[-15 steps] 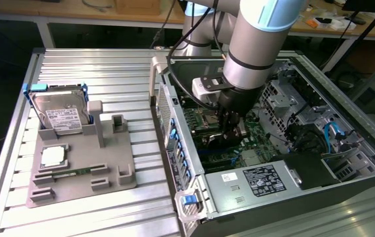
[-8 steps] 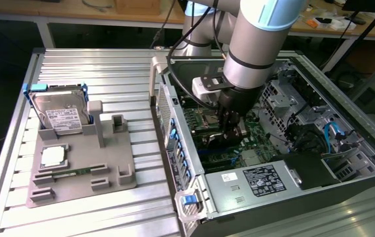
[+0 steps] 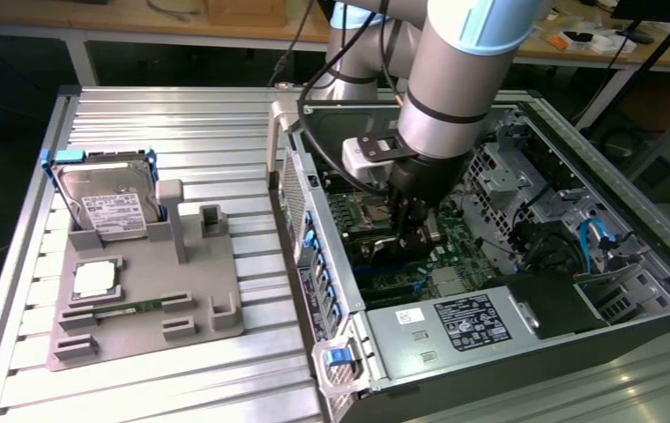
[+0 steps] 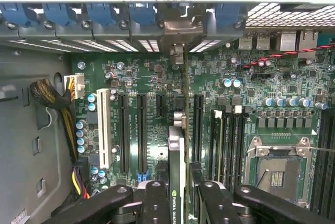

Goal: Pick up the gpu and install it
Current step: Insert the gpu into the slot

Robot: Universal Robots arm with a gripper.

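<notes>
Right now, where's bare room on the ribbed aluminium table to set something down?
Free: ribbed aluminium table beyond the silver hard drive, to the far edge; also the strip between the grey plastic fixture and the near edge. Crowded: inside the open computer case, where the gripper grips the thin dark gpu card.

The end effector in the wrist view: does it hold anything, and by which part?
The end effector holds the gpu, pinched on its two flat faces at the edge nearest the camera, above the motherboard.
</notes>
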